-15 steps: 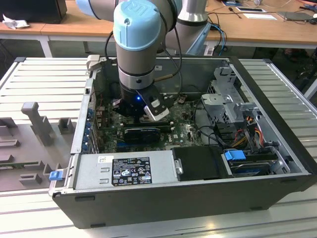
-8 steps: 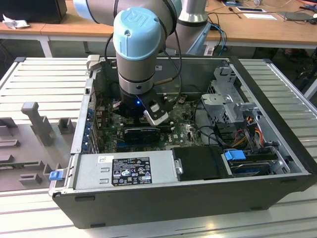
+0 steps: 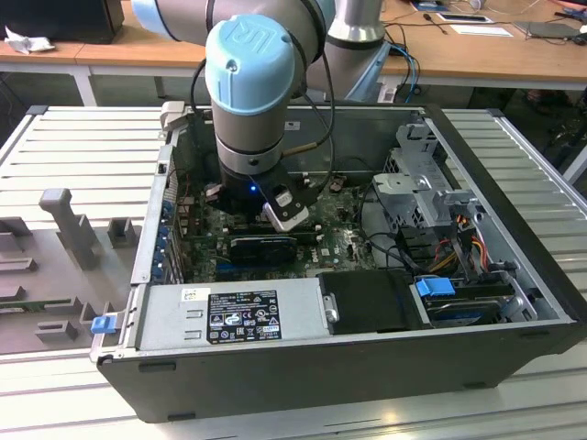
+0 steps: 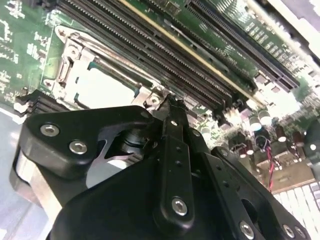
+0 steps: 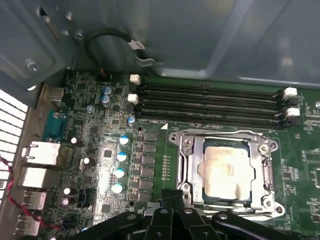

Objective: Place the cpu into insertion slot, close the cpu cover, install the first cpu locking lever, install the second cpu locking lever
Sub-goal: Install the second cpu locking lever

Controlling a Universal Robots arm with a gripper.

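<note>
Showing the cpu (image 5: 225, 172) seated in the slot (image 5: 186, 172) with the cover (image 5: 260, 172) closed flat around it; the gripper (image 5: 172, 197) hovers just beside the socket's edge, its jaws pressed together, holding nothing.

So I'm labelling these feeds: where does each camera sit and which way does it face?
Exterior view: off the arm, above the open case, looking down; the arm's wrist shows.
First wrist view: on the arm, facing the board; cpu under the cover; pincer at the edge.
Second wrist view: on the arm, behind the pincer.
Both wrist views share cpu and memory slots.
</note>
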